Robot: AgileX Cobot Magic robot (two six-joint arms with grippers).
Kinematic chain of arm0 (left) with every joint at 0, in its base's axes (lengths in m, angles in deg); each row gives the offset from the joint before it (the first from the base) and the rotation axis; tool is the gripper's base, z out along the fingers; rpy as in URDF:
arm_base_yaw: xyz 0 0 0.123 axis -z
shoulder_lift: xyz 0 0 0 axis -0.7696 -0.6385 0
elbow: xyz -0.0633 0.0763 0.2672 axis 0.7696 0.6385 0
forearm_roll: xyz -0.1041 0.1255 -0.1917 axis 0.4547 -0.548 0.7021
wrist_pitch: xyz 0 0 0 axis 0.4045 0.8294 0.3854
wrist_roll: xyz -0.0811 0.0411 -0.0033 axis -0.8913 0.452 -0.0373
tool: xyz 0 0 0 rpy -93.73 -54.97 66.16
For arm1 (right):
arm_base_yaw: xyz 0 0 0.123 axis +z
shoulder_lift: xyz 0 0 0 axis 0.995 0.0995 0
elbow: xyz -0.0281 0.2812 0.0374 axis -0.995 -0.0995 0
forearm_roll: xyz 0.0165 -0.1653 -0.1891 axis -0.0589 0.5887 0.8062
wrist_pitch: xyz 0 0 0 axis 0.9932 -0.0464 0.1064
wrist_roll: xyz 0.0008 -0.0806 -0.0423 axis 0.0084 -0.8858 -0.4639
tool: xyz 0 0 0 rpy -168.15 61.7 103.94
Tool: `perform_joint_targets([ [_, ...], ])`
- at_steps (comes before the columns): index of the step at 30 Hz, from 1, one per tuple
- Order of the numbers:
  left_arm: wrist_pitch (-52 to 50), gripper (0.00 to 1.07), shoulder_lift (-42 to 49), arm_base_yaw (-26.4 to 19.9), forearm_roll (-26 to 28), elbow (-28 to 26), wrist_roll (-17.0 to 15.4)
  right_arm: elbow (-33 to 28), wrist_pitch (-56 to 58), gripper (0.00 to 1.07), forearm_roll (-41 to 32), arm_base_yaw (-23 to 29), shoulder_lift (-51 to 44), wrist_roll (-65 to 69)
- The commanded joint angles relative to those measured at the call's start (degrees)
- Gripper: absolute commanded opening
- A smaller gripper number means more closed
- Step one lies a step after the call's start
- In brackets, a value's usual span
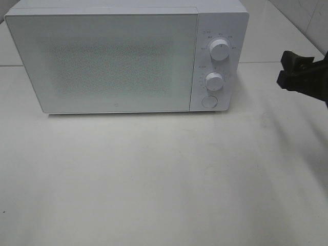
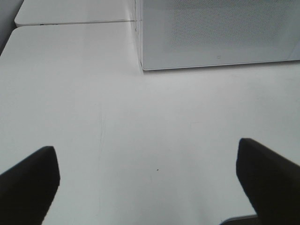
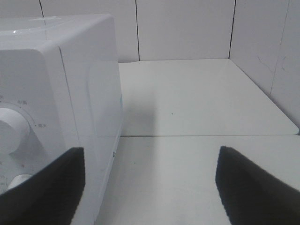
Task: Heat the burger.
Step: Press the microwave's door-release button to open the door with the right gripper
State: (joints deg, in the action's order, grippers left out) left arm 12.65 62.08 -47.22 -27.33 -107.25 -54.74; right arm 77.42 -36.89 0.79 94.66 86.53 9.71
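The burger is out of view in every frame. A white microwave (image 1: 113, 61) stands at the back of the table with its door shut. My right gripper (image 1: 284, 69) hovers to the right of the microwave, open and empty, level with the control panel. In the right wrist view the open right gripper (image 3: 150, 154) faces the microwave's side wall (image 3: 89, 93) and the table behind it. My left gripper (image 2: 145, 147) is open with nothing between its fingers, low over the bare table in front of the microwave's left corner (image 2: 140, 65). It does not show in the exterior view.
The microwave's panel carries an upper knob (image 1: 220, 48), a lower knob (image 1: 214, 80) and a round button (image 1: 208, 101). The white table (image 1: 164, 184) spreads in front of it. Tiled walls (image 3: 187, 28) close off the back and right side.
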Motion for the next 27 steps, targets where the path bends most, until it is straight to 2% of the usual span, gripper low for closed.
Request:
perform_joint_targets([
  [1, -0.52, 0.97, 1.26, -0.06, 0.06, 0.23, -0.4, -0.06, -4.93, 0.75, -6.47, 5.16, 3.38, -5.27],
  [2, -0.52, 0.97, 1.26, -0.06, 0.06, 0.23, -0.4, -0.06, -4.93, 0.75, -6.47, 5.16, 3.38, -5.27],
  [4, -0.52, 0.97, 1.26, -0.06, 0.06, 0.23, -0.4, -0.06, -8.48, 0.75, -11.63, 10.49, 7.51, -6.25],
  [7, -0.52, 0.97, 1.26, -0.06, 0.06, 0.23, -0.4, -0.06, -8.94, 0.75, -12.55, 11.75, 8.42, -6.25],
  [8, -0.52, 0.97, 1.26, -0.06, 0.06, 0.23, -0.4, -0.06, -10.08, 0.75, -14.15, 14.21, 9.91, -6.25],
  [12, -0.52, 0.97, 1.26, -0.06, 0.06, 0.23, -0.4, -0.06, -11.69, 0.75, -17.36, 17.88, 11.92, -6.25],
  [17, -0.52, 0.97, 1.26, -0.06, 0.06, 0.23, -0.4, 1.55, -11.63, 0.75, -24.87, 25.38, 14.73, -6.53],
  [22, -0.52, 0.97, 1.26, -0.06, 0.06, 0.23, -0.4, 3.61, -11.23, 0.75, -29.91, 29.62, 17.25, -6.82],
  [27, -0.52, 0.97, 1.26, -0.06, 0.06, 0.23, -0.4, 5.27, -10.77, 0.75, -30.83, 31.8, 18.74, -6.82],
])
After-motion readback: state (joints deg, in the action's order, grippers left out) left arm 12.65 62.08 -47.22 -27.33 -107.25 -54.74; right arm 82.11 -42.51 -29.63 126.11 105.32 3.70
